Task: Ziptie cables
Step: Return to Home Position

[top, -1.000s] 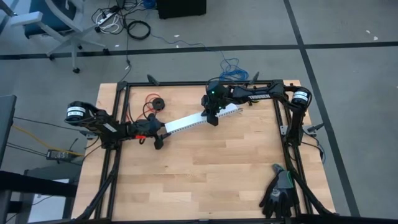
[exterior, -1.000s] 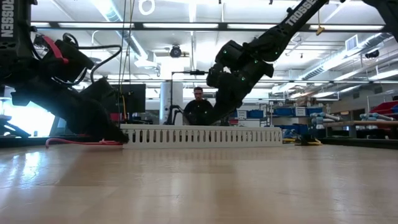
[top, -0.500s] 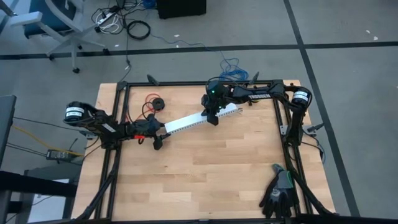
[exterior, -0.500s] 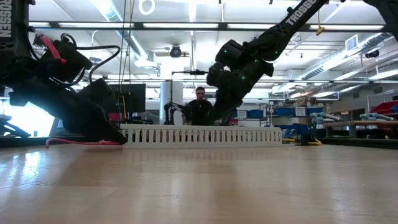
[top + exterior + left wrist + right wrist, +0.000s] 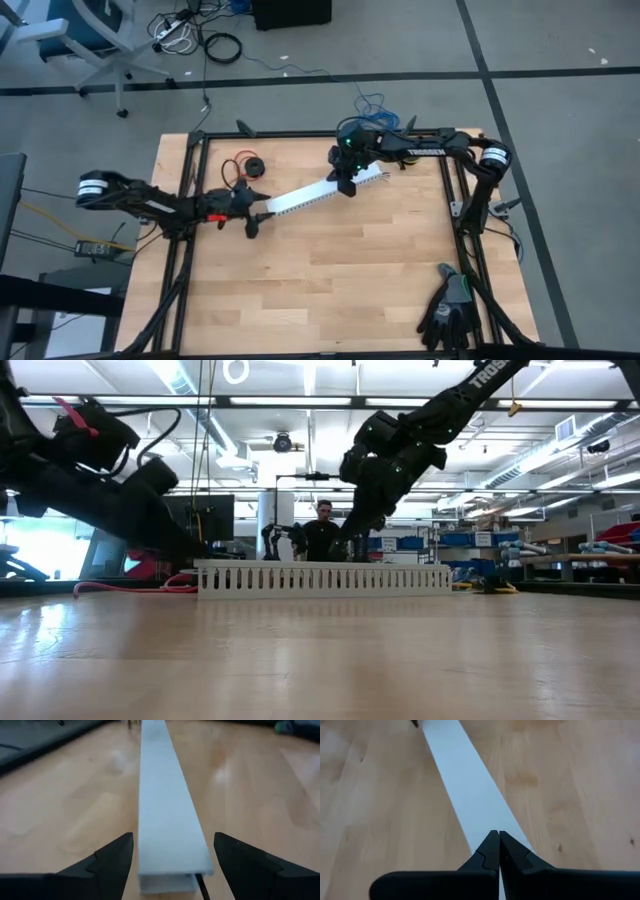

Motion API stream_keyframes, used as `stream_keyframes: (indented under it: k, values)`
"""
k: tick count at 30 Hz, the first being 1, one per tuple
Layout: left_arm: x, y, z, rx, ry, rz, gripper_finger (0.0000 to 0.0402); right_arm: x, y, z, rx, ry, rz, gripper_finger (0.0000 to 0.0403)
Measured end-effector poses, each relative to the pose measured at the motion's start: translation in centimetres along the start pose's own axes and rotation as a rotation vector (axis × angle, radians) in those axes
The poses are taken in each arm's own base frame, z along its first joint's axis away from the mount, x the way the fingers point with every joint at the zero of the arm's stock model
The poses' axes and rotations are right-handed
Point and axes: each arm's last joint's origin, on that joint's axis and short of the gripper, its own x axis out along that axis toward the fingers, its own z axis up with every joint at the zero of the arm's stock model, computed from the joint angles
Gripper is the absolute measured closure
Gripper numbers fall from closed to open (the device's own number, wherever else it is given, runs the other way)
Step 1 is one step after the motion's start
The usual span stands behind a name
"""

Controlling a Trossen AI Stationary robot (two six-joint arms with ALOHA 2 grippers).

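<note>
A long white plastic cable duct (image 5: 325, 191) lies slantwise on the pale wooden bench (image 5: 330, 280), in the back half. One end points towards the left edge and the other towards the right edge. Its lid is on, and from the low view its slotted side wall (image 5: 325, 579) faces the front.

The left end effector (image 5: 256, 212) sits at the duct's left-hand end. Its two dark fingers (image 5: 112, 857) are spread wide, one on each side of that end, apart from it and gripping nothing.

The right end effector (image 5: 347, 185) is over the duct's other half, towards the right edge. Its fingers (image 5: 487, 852) are pressed tight together with nothing between them, and the tips point down at the flat white lid. Whether they touch it I cannot tell.

The cables are hidden under the lid. A thin dark strand (image 5: 201, 885) pokes out of the open end between the left fingers. Whether it is the ziptie or one of the cables I cannot tell.

A red wire coiled on a black spool (image 5: 247, 166) rests near the back left corner, well apart from the duct. A pair of black gloves (image 5: 450, 308) lies by the front right corner. Beyond the bench, a person (image 5: 322, 532) stands in the room.
</note>
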Motion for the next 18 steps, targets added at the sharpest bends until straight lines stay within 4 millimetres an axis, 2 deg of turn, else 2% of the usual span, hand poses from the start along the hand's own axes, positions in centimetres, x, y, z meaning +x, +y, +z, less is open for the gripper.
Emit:
stream_keyframes:
  k: [4, 7, 13, 18]
  values:
    - [-0.6, 0.0, 0.8, -0.005, -0.050, 0.015, 0.0114, -0.4, 0.2, -0.3, 0.000, 0.005, -0.001, 0.0403]
    - [-1.2, 0.1, 1.4, -0.011, -0.085, 0.052, 0.0115, -0.8, 0.1, -1.6, 0.027, -0.023, -0.015, 0.0403]
    - [-2.4, 0.3, 2.2, 0.003, -0.133, 0.103, 0.0115, -2.9, 0.5, -6.1, 0.136, -0.151, -0.090, 0.0403]
    - [-3.3, 0.4, 3.0, -0.003, -0.212, 0.106, 0.0115, -5.2, 2.1, -10.2, 0.204, -0.226, -0.171, 0.0403]
